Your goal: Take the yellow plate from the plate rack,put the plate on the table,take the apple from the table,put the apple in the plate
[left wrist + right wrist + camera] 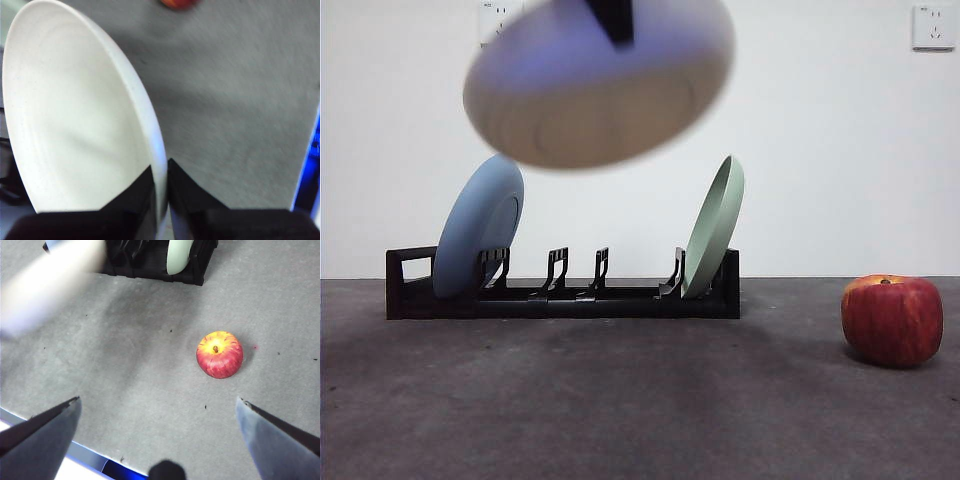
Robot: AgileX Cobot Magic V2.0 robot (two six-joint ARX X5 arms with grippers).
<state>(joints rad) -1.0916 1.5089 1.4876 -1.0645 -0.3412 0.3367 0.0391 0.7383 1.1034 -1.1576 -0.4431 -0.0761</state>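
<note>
My left gripper (161,170) is shut on the rim of the yellow plate (75,120). It holds the cream plate (600,85) tilted in the air, well above the black plate rack (560,290). The plate is blurred with motion and shows as a pale streak in the right wrist view (45,285). The red apple (892,320) sits on the grey table (620,400) to the right of the rack, also seen in the right wrist view (219,354). My right gripper (157,407) is open, above the table, short of the apple.
A blue plate (478,240) leans in the rack's left end and a pale green plate (714,226) in its right end; middle slots stand empty. A white wall stands behind. The table's front edge (90,455) shows near the right gripper.
</note>
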